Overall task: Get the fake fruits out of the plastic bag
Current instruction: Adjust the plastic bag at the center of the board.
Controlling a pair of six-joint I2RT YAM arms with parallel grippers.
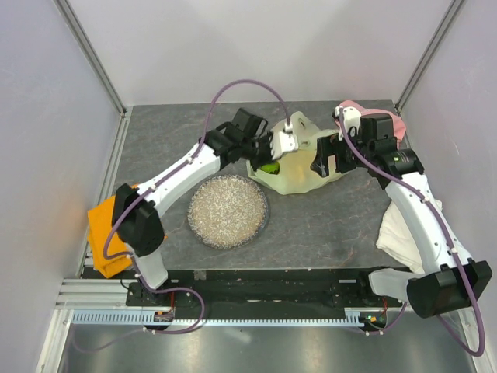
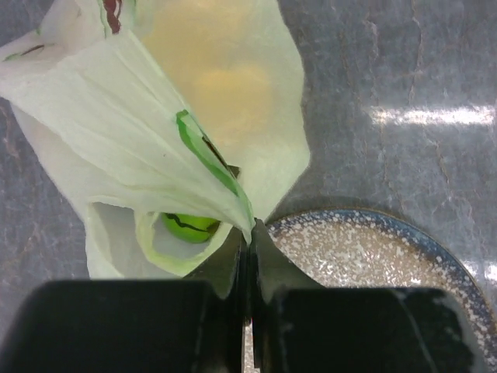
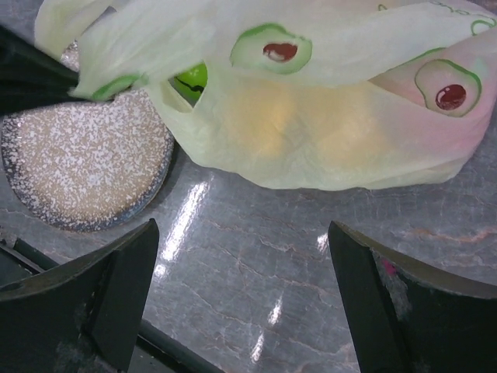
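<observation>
1. The pale yellow-green, thin, crinkly plastic bag (image 2: 155, 116) printed with avocado halves lies on the dark grey marbled table (image 1: 326, 217), towards the far side and near the middle. It is just beyond and to the right of the round speckled plate (image 1: 228, 210).
2. We see the left gripper (image 2: 250, 241) with its fingers pressed together on a pinched fold of the bag's left edge. The film fans out from the fingertips, directly over the plate's far rim.
3. Just beside that pinch, a handle loop gapes and a glossy round green fruit (image 2: 189, 227) shows inside the bag, close to the fingertips but not touched by them.
4. Through the film we make out soft yellow-orange shapes and a pink tint at the right end. We cannot tell which fruits these are.
5. The right gripper (image 3: 241, 229) sits at the bag's right side with its fingers wide apart and nothing between them. The bag lies just ahead of the tips, and we see only bare table between the fingers.
</observation>
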